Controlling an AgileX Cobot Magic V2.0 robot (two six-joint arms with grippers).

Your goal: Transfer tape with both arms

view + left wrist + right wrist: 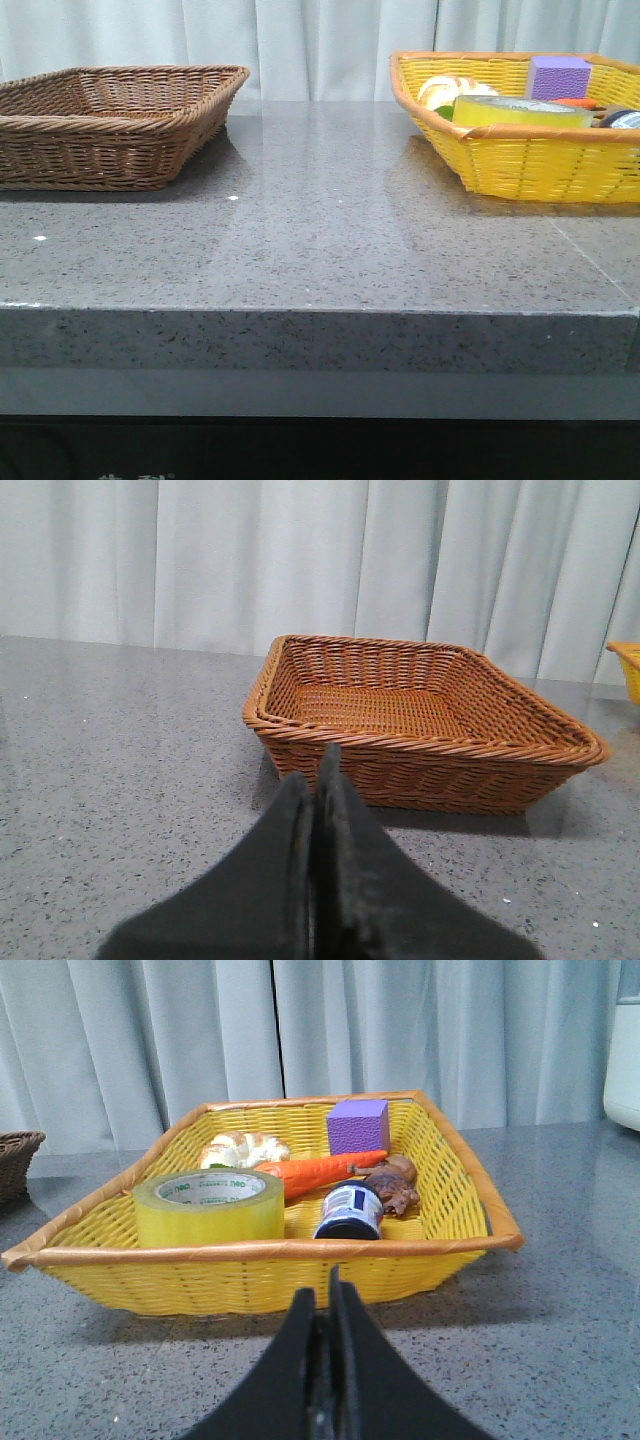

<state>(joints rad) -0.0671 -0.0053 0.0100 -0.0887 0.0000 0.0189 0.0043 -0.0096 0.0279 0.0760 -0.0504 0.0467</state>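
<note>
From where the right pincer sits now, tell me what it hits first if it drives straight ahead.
Most likely the near wall of the yellow basket. The right pincer is shut and aimed at that wall, with bare table between. The tape lies behind the wall, off to one side. Depth is hard to judge.

A staged test or lab setting is suggested rather than a lived-in room. A grey speckled stone-look table [320, 260] is backed along its whole width by plain pale curtains [320, 40], by which the surroundings are screened off. Only 2 wicker baskets are set out on it, well apart: a brown basket [110, 125] and a yellow basket [520, 150] in which assorted props are held. Part of a white appliance [622, 1050] is seen at one edge.
</note>
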